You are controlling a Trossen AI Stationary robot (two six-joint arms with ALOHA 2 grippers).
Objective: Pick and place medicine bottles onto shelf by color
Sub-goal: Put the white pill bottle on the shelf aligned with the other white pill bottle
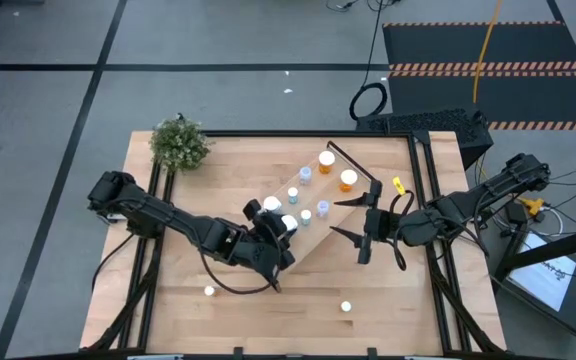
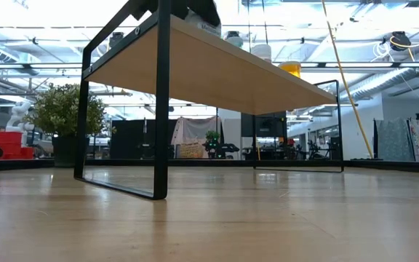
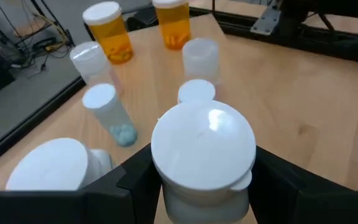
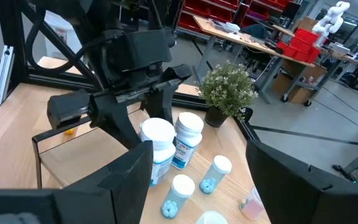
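The shelf [image 1: 313, 240] lies slanted across the middle of the table. Orange bottles [image 1: 348, 180], pale blue bottles [image 1: 305, 173] and white bottles [image 1: 271, 205] stand on it. My left gripper [image 1: 283, 225] is over the shelf's left end, part open around a large white bottle [image 3: 204, 143] with a white cap. Another large white bottle [image 4: 188, 137] stands right beside it. My right gripper [image 1: 340, 218] is open with nothing between its fingers, near the shelf's right part and facing the left gripper. My left gripper has the large white bottle's body just below the cap [image 3: 169, 196] between its two fingers, one on each side. The fingers slant down from the table's left. The bottle is upright [image 4: 157, 140]; my right finger in front hides its base.
A small green plant [image 1: 180, 143] stands at the table's far left corner. Two small bottles [image 1: 209, 291] [image 1: 346, 307] are loose on the table near the front edge. Black frame rails run along the table's left and right sides.
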